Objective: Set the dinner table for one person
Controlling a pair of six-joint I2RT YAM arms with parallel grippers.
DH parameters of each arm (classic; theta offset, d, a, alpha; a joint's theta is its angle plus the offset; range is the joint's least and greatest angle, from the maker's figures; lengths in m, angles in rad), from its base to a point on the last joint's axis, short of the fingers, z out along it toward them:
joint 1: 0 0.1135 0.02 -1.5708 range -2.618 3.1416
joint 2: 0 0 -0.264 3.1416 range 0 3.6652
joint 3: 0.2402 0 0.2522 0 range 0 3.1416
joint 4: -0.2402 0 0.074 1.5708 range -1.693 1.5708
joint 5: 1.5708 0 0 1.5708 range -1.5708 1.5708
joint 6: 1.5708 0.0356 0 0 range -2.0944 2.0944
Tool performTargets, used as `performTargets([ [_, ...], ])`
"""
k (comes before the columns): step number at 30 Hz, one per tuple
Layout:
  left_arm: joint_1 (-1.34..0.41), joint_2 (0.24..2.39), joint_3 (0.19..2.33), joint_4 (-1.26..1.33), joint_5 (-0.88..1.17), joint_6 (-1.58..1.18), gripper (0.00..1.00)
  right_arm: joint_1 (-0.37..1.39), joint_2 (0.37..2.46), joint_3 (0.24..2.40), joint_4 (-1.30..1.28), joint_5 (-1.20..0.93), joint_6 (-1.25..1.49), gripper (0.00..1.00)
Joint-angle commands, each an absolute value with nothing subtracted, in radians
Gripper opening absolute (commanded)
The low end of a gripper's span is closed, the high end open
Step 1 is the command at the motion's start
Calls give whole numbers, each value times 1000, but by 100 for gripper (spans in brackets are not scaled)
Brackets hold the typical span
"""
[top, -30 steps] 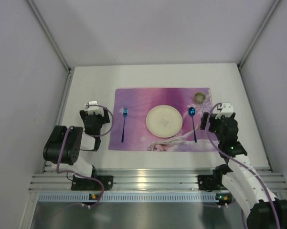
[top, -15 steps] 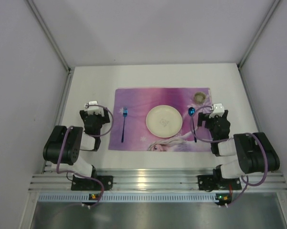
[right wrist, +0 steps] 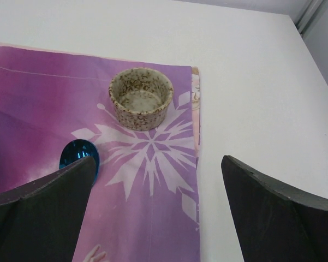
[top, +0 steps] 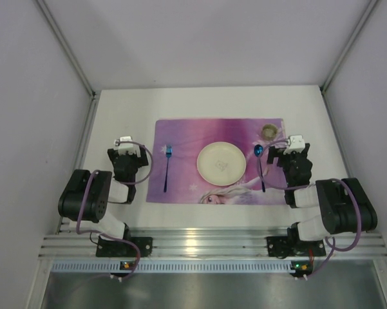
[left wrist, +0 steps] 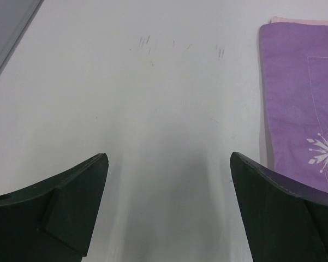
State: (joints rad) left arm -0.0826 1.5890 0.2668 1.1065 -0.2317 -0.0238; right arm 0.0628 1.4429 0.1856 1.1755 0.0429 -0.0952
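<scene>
The dinner table [top: 116, 109] is a white top with a purple placemat [top: 187, 135] in its middle. On the mat lie a cream plate [top: 221, 162], a blue fork [top: 167, 166] to its left, a blue spoon [top: 260, 161] to its right and a small speckled cup [top: 268, 131] at the far right corner. My left gripper [top: 127, 154] hangs open over bare table [left wrist: 153, 98], left of the mat's edge [left wrist: 300, 98]. My right gripper [right wrist: 158, 161] is open over the mat's right edge, with the cup [right wrist: 141, 97] ahead of it and the spoon's bowl [right wrist: 76, 154] by its left finger. Neither holds anything.
Grey walls close in the table on three sides. A ribbed aluminium rail [top: 199, 243] runs along the near edge, where both arm bases are bolted. Bare white table [right wrist: 251, 82] lies right of the mat.
The right arm has folded back toward its base, and its gripper has shifted slightly forward, along the mat's right edge. The left arm has not moved.
</scene>
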Motion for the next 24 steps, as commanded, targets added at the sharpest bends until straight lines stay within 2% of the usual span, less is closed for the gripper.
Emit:
performTargets([
  [1, -77, 1585, 285, 1181, -221, -31, 99, 57, 1448, 210, 1246, 20, -94, 100],
  [24, -77, 1586, 285, 1181, -219, -32, 99, 55, 1448, 219, 1230, 38, -81, 100],
])
